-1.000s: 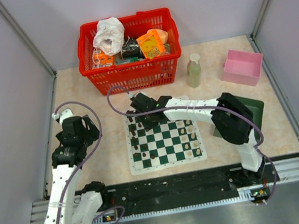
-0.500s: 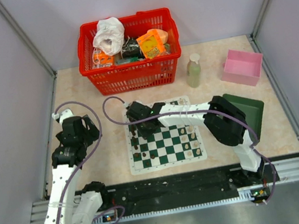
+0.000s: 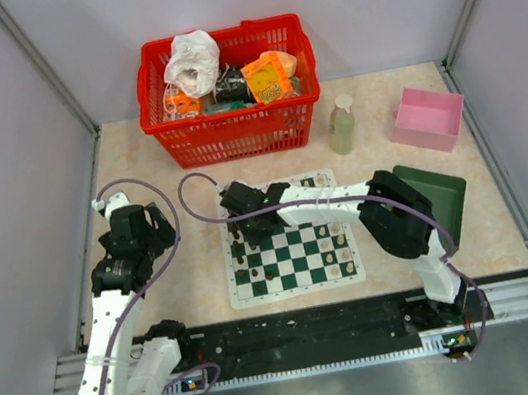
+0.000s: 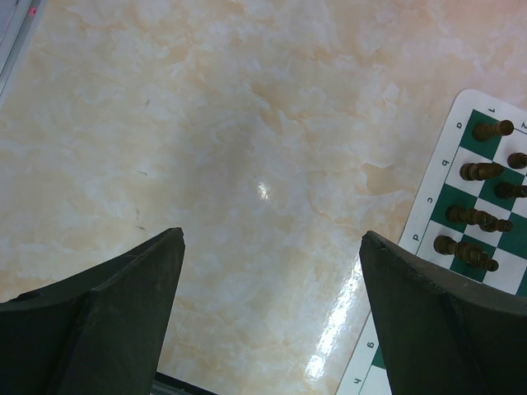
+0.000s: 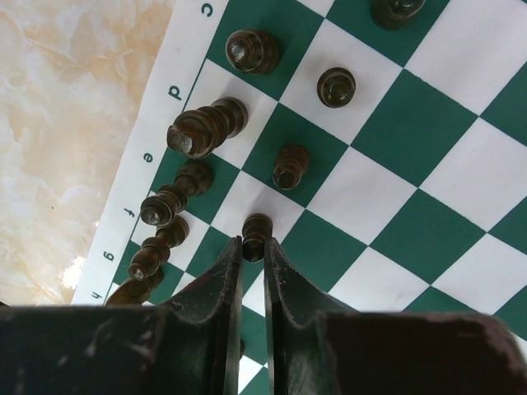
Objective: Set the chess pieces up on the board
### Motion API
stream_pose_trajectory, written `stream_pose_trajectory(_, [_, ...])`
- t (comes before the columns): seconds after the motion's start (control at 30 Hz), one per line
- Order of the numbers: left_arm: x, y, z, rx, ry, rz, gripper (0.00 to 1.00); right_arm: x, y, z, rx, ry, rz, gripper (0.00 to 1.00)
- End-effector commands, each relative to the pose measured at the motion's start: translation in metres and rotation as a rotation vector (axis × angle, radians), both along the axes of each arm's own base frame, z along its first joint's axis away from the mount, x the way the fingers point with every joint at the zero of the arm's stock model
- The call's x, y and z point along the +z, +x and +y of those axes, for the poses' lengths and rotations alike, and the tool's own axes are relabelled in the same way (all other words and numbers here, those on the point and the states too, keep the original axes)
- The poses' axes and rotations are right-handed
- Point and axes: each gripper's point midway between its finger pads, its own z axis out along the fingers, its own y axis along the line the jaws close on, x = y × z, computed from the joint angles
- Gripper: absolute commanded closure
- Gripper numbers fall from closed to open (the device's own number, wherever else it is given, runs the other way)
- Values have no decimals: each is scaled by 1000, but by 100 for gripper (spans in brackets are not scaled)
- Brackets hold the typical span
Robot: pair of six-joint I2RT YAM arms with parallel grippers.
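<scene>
The board [image 3: 298, 250] lies flat in the middle of the table. Dark brown chess pieces [image 3: 240, 254] line its left side and cream ones [image 3: 332, 242] its right. My right gripper [image 3: 240, 228] reaches over the board's far left part. In the right wrist view it [image 5: 253, 247] is shut on a dark pawn [image 5: 257, 233] over a white square of the board [image 5: 412, 123]. Other dark pieces [image 5: 206, 127] stand just beyond, in two rows. My left gripper [image 4: 272, 239] hangs open over bare table, left of the board's edge [image 4: 428, 210], holding nothing.
A red basket [image 3: 226, 92] full of packets stands at the back. A pale bottle [image 3: 341, 124] and a pink box [image 3: 426, 118] are at the back right. A dark green box [image 3: 442, 190] sits right of the board, under the right arm.
The right arm has moved slightly over the far left part of the board, gripper still shut. The left arm has not moved.
</scene>
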Motion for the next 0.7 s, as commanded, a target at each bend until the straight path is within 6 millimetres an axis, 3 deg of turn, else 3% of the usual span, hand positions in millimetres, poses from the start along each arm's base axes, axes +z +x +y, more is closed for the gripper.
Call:
stream_pose_trajectory(0.0, [5,4,0,0,-2,-23,7,9,1,19,20,41,-19,89])
stream_pose_trajectory(0.2, [6,4,0,2,-1,-26,7,10,-1,20,28,39,-14,82])
stream_pose_trajectory(0.4, [6,5,0,0,-2,-26,7,48,6,22,33,61,-61,66])
stream_pose_trajectory(0.57, [6,5,-1,-1,-5,-25,7,84,6,11,19,93,-111,62])
stream_pose_trajectory(0.67, [6,4,-1,-1,-3,-26,7,90,-3,-5,-1,96,-107,62])
